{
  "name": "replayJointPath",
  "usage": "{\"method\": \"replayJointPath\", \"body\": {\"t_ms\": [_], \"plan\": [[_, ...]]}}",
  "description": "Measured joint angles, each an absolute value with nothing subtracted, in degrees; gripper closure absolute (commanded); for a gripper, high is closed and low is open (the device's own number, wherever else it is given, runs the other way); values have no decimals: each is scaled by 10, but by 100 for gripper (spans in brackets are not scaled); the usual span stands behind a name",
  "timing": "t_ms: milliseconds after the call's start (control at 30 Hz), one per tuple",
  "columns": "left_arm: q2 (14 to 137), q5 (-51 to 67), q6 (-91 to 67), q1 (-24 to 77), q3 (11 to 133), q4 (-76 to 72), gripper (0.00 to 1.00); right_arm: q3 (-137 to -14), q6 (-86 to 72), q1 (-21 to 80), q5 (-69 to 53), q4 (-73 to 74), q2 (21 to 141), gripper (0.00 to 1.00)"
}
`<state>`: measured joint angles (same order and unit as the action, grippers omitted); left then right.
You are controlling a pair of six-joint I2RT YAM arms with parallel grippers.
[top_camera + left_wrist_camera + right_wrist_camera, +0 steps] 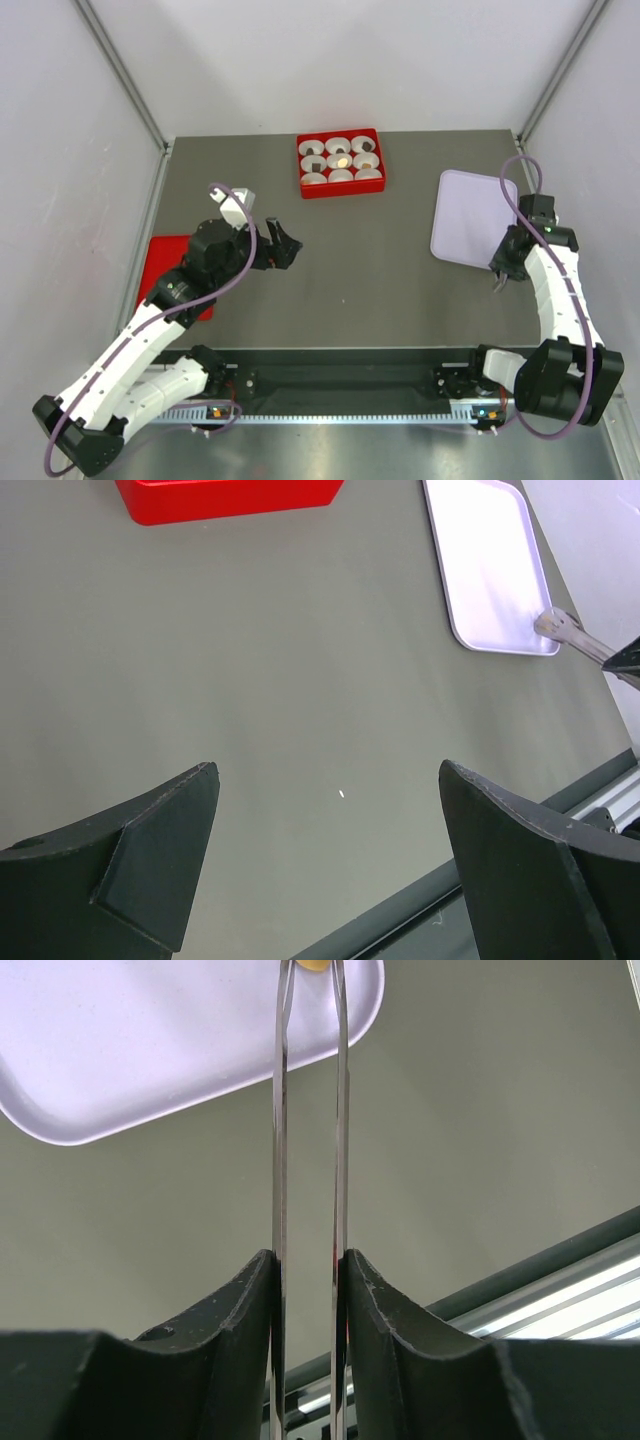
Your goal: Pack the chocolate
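Right wrist: right pincer (308, 1260) clamped on thin metal tweezers (280, 1110), tips pinching tan round chocolate (314, 964) over lilac plastic tray (120, 1040). Left pincer (330, 800) spread wide above grey bench (250, 660).

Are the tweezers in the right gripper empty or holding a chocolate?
Holding one: the right wrist view shows a tan chocolate between the tips of the tweezers, over the lavender tray.
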<state>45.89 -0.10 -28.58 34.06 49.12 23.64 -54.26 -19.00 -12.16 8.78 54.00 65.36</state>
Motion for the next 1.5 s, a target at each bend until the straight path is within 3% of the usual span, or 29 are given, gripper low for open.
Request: {"method": "replayJointPath", "body": {"t_ms": [633, 833, 1167, 1333, 1500], "plan": [[482, -35, -266, 341, 531, 246, 4, -608, -176, -112, 58, 529, 654, 78], [502, -53, -254, 341, 553, 253, 3, -662, -182, -40, 56, 525, 683, 78], [548, -67, -251, 340, 604, 257, 3, -927, -210, 214, 71, 463, 919, 77], [562, -76, -251, 338, 615, 260, 4, -1053, -196, 286, 71, 434, 1061, 76], [570, -85, -251, 338, 620, 262, 4, -1097, -185, 314, 59, 425, 1137, 76]]}}
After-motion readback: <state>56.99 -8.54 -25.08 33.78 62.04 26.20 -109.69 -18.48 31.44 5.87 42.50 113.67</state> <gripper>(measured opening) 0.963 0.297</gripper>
